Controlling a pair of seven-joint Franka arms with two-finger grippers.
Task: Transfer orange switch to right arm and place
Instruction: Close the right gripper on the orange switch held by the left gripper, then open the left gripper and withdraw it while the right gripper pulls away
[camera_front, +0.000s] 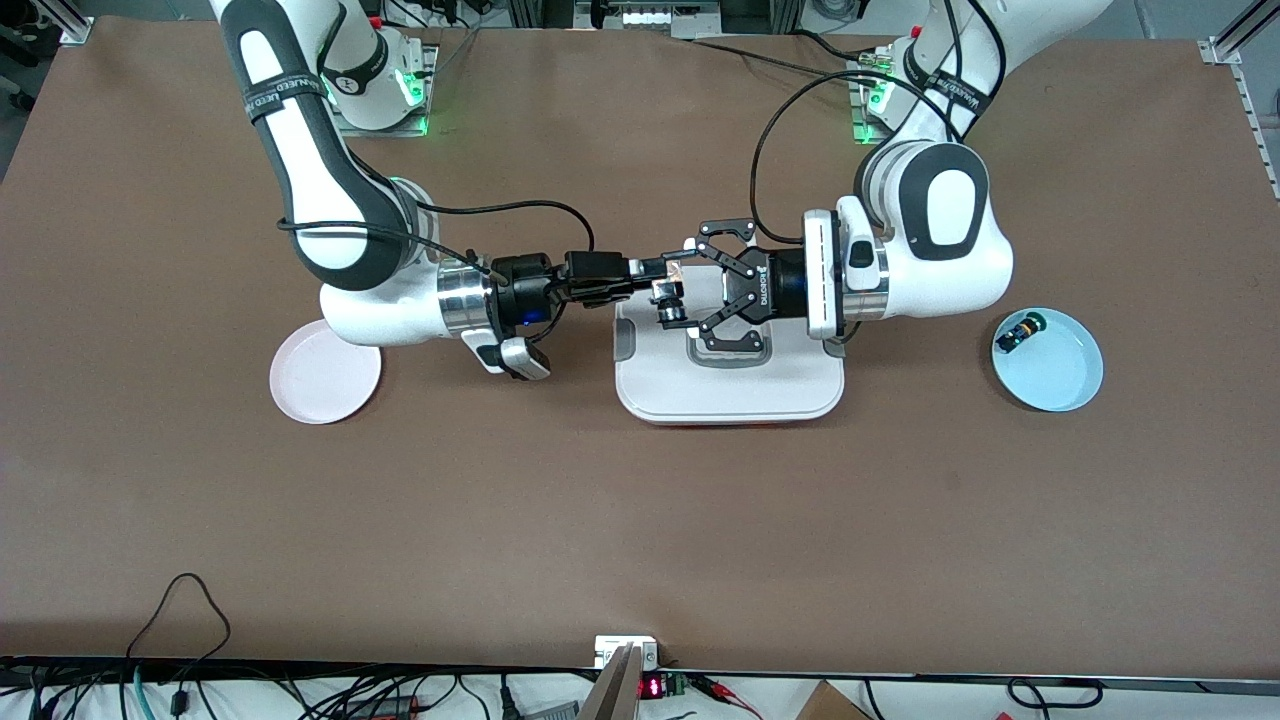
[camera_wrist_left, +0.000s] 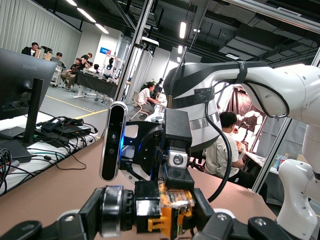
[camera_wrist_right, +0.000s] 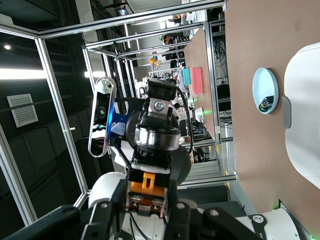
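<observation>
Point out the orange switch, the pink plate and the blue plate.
orange switch (camera_front: 668, 305): front view, its dark body between the two hands.
pink plate (camera_front: 318, 385): front view, bare middle of the dish.
blue plate (camera_front: 1062, 370): front view, bare part beside the small switch lying in it.

At the frame's centre a tray (camera_front: 730, 390) lies on the table (camera_front: 640, 520). One plate (camera_front: 325, 385) sits at centre-left, another plate (camera_front: 1050, 375) at centre-right, with a small switch (camera_front: 1020, 332) in it.

Two round plates, one pale pink plate (camera_front: 325, 385) and one light blue plate (camera_front: 1060, 385); two small push-button switches, orange-capped switch (camera_front: 668, 305) and green-capped switch (camera_front: 1021, 331); one white rectangular tray (camera_front: 730, 395).
</observation>
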